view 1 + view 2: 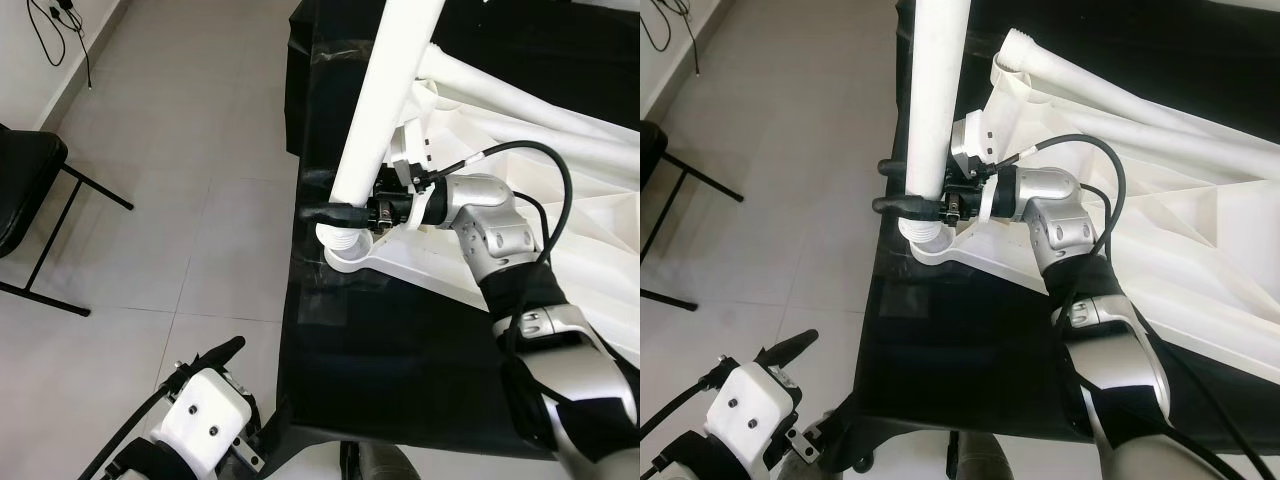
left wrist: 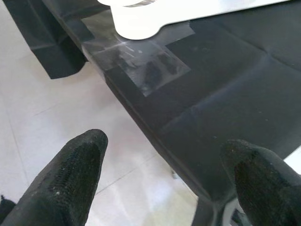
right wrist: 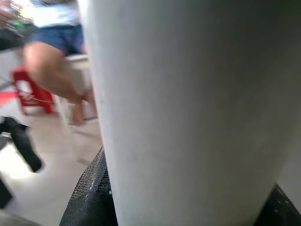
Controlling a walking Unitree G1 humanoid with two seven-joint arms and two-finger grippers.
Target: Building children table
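Note:
A white plastic table leg [image 1: 385,90] is held upright just over the threaded corner socket [image 1: 343,245] of the upturned white children's tabletop [image 1: 560,190], which lies on a black-covered surface [image 1: 400,350]. My right gripper [image 1: 898,187] is shut on the leg just above the socket, one black finger on each side; in the right wrist view the leg [image 3: 188,108] is close up between the fingers. A second white leg [image 1: 1110,85] lies across the tabletop. My left gripper [image 2: 164,174] hangs open over the floor by the black surface's near corner.
A black folding chair [image 1: 30,200] stands on the tiled floor at the left. Cables [image 1: 55,30] hang by the wall. A seated person's legs [image 3: 51,52] and a red stool [image 3: 30,92] appear in the right wrist view. Clear tape [image 2: 141,66] patches the black cover.

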